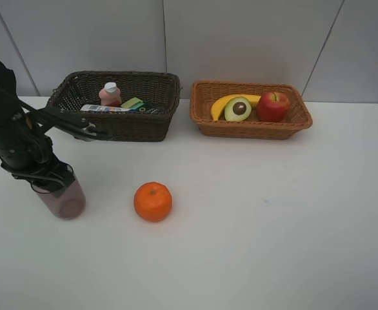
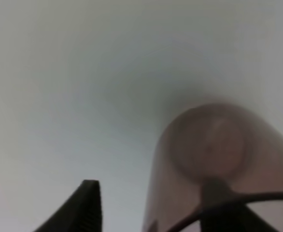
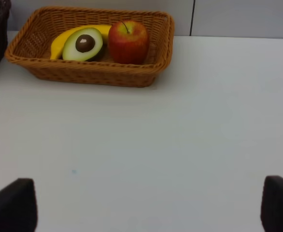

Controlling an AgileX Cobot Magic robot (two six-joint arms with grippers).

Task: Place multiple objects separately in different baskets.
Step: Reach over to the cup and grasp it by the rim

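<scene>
Left gripper (image 1: 47, 175) down at the rim of the translucent mauve cup (image 1: 63, 200), upright on the white table (image 1: 273, 226); jaws parted, one finger (image 2: 86, 208) clear of the cup wall, nothing clamped. Right gripper (image 3: 141, 208) spread wide, holding nothing. Orange (image 1: 153, 201) near the cup, apart from it. Small pink bottle (image 1: 110, 94), white toothpaste-like tube and flat green sponge-like block (image 1: 134, 103) inside the dark brown basket (image 1: 137, 126); banana (image 1: 220, 106), halved avocado (image 1: 238, 109) and red apple (image 1: 273, 106) inside the tan basket (image 1: 240, 129).

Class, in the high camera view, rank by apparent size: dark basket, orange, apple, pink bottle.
1. dark basket
2. orange, nearer the camera, so this lead is unsure
3. apple
4. pink bottle, partly hidden
</scene>
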